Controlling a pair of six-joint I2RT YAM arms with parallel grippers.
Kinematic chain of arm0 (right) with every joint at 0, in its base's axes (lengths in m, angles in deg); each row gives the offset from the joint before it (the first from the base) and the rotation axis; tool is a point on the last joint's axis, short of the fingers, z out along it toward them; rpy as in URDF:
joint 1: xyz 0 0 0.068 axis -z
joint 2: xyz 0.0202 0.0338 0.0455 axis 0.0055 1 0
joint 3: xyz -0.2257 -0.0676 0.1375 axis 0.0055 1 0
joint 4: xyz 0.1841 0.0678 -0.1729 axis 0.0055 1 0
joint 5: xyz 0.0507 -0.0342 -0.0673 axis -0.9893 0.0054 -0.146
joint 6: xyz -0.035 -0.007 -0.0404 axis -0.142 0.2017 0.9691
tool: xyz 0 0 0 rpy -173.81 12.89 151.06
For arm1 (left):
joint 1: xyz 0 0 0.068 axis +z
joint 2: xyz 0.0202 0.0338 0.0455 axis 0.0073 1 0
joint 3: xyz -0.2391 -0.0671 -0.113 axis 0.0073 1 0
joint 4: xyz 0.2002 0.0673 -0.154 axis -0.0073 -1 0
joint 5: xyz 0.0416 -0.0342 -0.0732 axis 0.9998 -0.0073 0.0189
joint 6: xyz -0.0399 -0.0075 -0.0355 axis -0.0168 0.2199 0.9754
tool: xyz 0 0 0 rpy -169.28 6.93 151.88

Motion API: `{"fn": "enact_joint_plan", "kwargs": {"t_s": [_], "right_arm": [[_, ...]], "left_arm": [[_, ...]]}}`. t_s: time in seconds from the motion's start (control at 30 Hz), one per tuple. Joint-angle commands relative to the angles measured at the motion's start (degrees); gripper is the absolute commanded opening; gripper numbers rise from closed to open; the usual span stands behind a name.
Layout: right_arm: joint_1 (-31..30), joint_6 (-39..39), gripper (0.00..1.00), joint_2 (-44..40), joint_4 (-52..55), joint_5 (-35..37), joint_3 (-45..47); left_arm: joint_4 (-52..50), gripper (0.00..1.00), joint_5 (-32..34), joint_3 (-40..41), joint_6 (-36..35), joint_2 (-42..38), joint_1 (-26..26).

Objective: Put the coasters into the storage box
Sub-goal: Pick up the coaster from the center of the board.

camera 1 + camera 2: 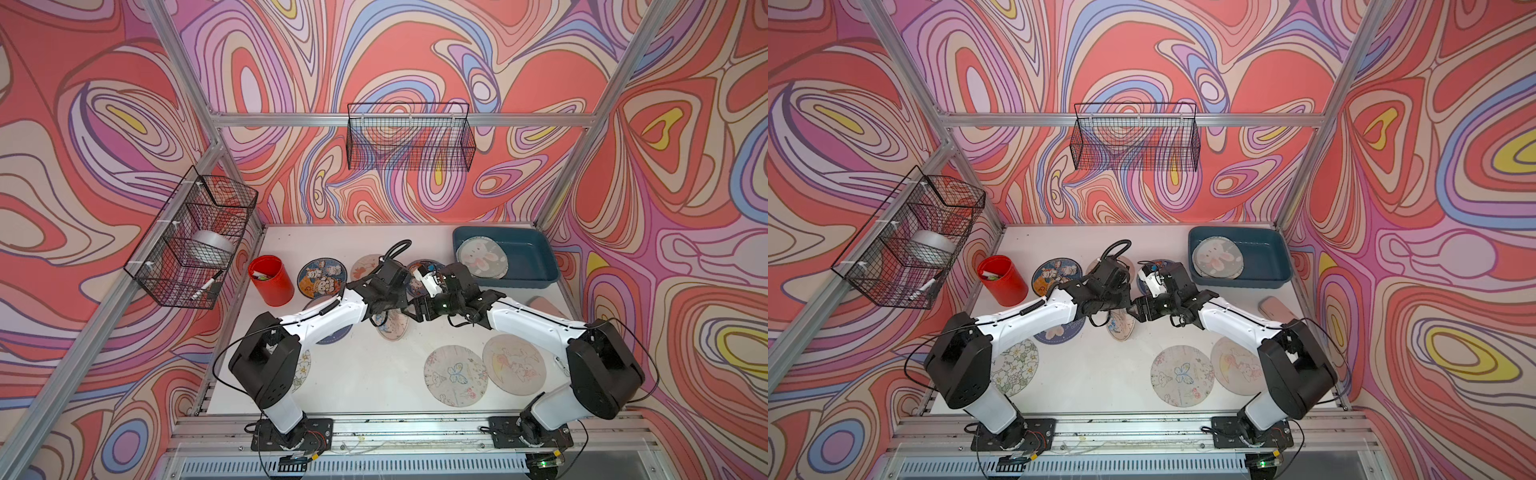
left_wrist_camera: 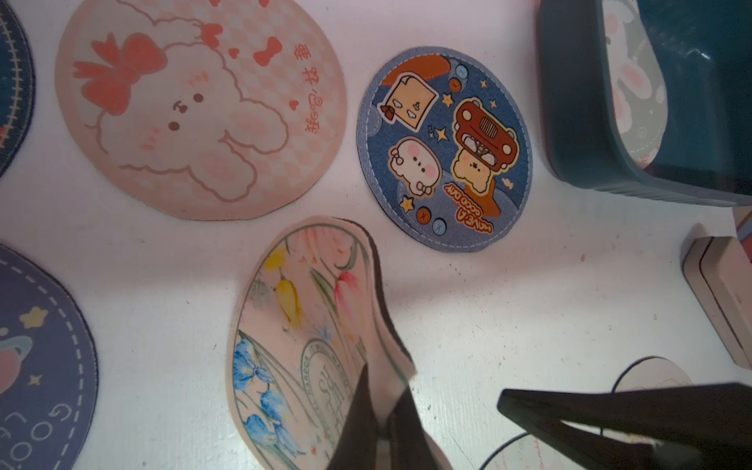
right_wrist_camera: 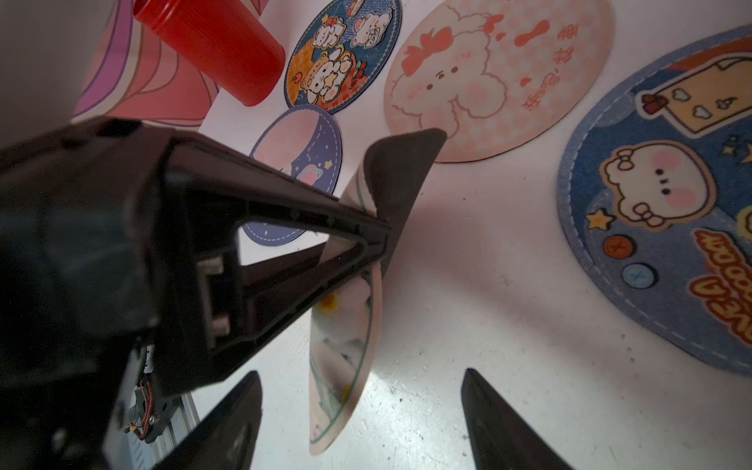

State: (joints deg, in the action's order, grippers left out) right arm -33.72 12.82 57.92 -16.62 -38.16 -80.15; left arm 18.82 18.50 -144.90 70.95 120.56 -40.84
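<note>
On the left wall hung a wire basket (image 1: pixel 195 241), and below it on the white table (image 1: pixel 374 374) stood a red cup (image 1: pixel 271 280) with a blue cartoon coaster (image 1: pixel 322 277) just beside it on the right. Next came a pink bunny coaster (image 2: pixel 195 110) lying flat, with a dark planet coaster (image 3: pixel 301 142) nearer the robot and partly under the left arm. A white-flower coaster (image 1: pixel 1015 365) lay by that arm's base. Near the middle of the table the left gripper (image 2: pixel 384 403) had its fingers pressed together on the rim of a tulip coaster (image 2: pixel 301 317). That coaster hung edgeways and curled, its black underside turned outward. Whether its lower rim touched the table could not be told. Facing it, the right gripper (image 3: pixel 360 374) was spread wide, one finger on each side of the hanging coaster and apart from it, gripping nothing. A blue bear coaster (image 2: pixel 443 150) lay flat just behind the two grippers, between the pink bunny coaster and the box. Toward the front, a butterfly coaster (image 1: pixel 455 376) and a beige rabbit coaster (image 1: pixel 514 364) lay side by side, the rabbit one partly under the right arm. The storage box (image 1: pixel 536 266) sat in the back right corner of the table. In its left part was a small stack of coasters, with a grey-green bunny coaster (image 1: pixel 482 257) on top. A pink case (image 1: pixel 1274 309) lay at the table's right edge, near the box.
</note>
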Motion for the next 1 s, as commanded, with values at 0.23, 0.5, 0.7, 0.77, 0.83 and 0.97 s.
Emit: {"fn": "enact_joint_plan", "kwargs": {"t_s": [0.23,0.5,0.7,0.77,0.83,0.97], "right_arm": [[-1.6,-4.0,0.7,3.7,-5.7,-0.3,-0.5],[-1.6,-6.7,0.37,4.1,-8.0,6.2,-1.1],[-1.6,-6.0,0.0,2.9,-5.9,11.5,-1.8],[-1.6,-5.9,0.0,1.7,-5.3,13.4,-1.8],[-1.6,-5.5,0.0,0.6,-4.3,16.2,-1.9],[-1.6,-4.7,0.0,-1.5,-1.8,22.6,-2.8]], "left_arm": [[7.2,0.0,-0.8,0.7,2.4,-3.4,0.6],[8.4,0.0,-2.1,2.1,3.2,-4.1,0.6],[8.7,0.0,-1.7,3.4,2.8,-5.4,0.6],[8.7,0.01,-1.3,3.7,2.7,-5.6,0.7],[8.7,0.15,-1.1,4.1,2.6,-5.9,0.8],[9.1,0.62,-1.0,4.9,2.2,-6.7,1.2]]}}
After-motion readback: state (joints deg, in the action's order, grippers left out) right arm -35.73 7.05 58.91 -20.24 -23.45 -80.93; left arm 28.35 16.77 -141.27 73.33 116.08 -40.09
